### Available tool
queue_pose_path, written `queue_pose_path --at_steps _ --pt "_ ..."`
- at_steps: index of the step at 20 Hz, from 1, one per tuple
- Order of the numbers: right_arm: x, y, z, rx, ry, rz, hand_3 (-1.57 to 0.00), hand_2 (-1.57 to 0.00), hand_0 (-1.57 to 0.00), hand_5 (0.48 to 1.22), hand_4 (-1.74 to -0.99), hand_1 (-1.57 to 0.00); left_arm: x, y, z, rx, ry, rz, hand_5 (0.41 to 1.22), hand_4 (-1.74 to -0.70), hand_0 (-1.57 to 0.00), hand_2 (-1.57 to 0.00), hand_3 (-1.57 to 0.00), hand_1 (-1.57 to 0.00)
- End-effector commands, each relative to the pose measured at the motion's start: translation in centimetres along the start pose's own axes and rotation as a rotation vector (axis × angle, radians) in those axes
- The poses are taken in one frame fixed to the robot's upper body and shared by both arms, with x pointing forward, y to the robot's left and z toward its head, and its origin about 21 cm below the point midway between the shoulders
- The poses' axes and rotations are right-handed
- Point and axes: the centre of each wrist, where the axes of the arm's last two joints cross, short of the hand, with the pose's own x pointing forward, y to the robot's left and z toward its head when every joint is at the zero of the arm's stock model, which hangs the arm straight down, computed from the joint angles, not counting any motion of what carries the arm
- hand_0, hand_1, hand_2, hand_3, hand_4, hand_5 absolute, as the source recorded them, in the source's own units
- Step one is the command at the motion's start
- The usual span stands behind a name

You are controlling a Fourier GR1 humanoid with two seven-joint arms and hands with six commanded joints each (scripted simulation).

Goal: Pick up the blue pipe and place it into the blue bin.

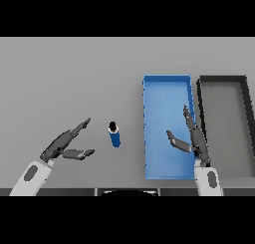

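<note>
1. The blue pipe (114, 134) stands upright on the grey table (69, 78), black cap up, apart from the blue bin (167, 83) on its right.
2. The left hand (67, 143) lies just beside the pipe, fingers spread, thumb pointing at it, holding nothing; it is the nearer hand.
3. The right hand (191, 138) hovers over the bin, fingers straight, empty.
4. A dark bin (221, 79) sits beyond.

Count: one blue pipe (114, 134) at frame centre, two bins at right, i.e. one blue bin (167, 91) and one dark grey bin (222, 80) beside it. Two hands: left hand (65, 144) lower left, right hand (193, 138) lower right. One grey table (69, 78).
</note>
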Motion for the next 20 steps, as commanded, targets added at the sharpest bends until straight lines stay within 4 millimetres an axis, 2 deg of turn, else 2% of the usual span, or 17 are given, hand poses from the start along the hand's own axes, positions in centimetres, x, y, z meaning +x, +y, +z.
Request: queue_pose_path --at_steps 1,5,10,13,18,20 --pt "0.1 0.0 0.3 0.002 -0.012 0.003 0.00 0.00 0.00 0.612 -1.248 0.00 0.1 -0.3 -0.4 -0.019 0.004 -0.003 0.472 -1.09 0.00 0.00 0.00 0.00" --pt "0.3 0.1 0.1 0.005 -0.001 -0.014 0.00 0.00 0.00 0.617 -1.263 0.00 0.2 -3.1 -2.2 -0.086 -0.014 0.003 0.447 -1.11 0.00 0.00 0.00 0.00" --pt "0.4 0.4 0.2 -0.007 0.008 -0.022 0.00 0.00 0.00 0.615 -1.275 0.00 -0.3 -4.5 -4.9 -0.122 -0.005 0.006 0.446 -1.12 0.00 0.00 0.00 0.00" --pt "0.2 0.4 0.9 -0.007 0.004 -0.023 0.00 0.00 0.00 0.607 -1.273 0.00 -0.6 -6.2 -6.7 -0.151 -0.017 0.049 0.450 -1.12 0.00 0.00 0.00 0.00" --pt "0.0 0.2 1.1 -0.010 0.006 -0.024 0.00 0.00 0.00 0.598 -1.267 0.00 -0.9 -7.0 -9.2 -0.145 -0.046 0.020 0.445 -1.07 0.00 0.00 0.00 0.00" --pt "0.0 0.0 1.3 -0.013 0.014 -0.026 0.00 0.00 0.00 0.598 -1.264 0.00 -0.8 -7.8 -10.1 -0.162 -0.076 0.072 0.477 -1.09 0.00 0.00 0.00 0.00"
